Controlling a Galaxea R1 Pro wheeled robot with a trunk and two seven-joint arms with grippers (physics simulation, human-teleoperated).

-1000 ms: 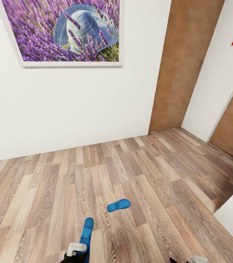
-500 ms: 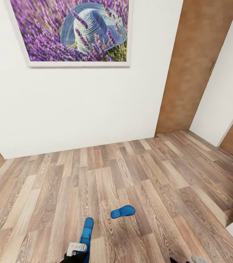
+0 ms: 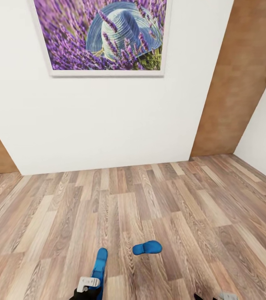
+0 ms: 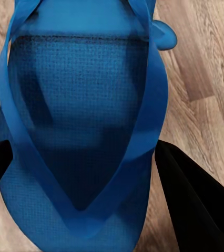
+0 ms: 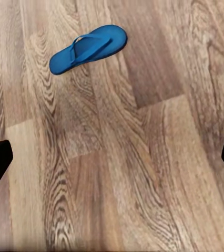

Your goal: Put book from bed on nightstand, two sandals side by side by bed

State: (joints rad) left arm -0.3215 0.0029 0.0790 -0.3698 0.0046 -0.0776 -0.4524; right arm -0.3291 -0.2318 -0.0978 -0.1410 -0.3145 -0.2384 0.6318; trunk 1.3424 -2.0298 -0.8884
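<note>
Head view: one sandal point(image 3: 99, 266) held in the left gripper point(image 3: 87, 287) at the bottom edge, sole pointing away from the robot. Left wrist view: sandal point(image 4: 80, 126) sits between the dark fingers point(image 4: 196, 205), clamped from both sides. Second sandal point(image 3: 147, 247) lies flat on the plank floor point(image 3: 183, 216), just ahead and to the right, apart from the first; strap up in the right wrist view point(image 5: 88, 49). Right gripper point(image 5: 112, 157) spread wide, nothing in it. Beyond: white wall point(image 3: 108, 121), lavender picture point(image 3: 106, 35), brown door point(image 3: 241, 79).
</note>
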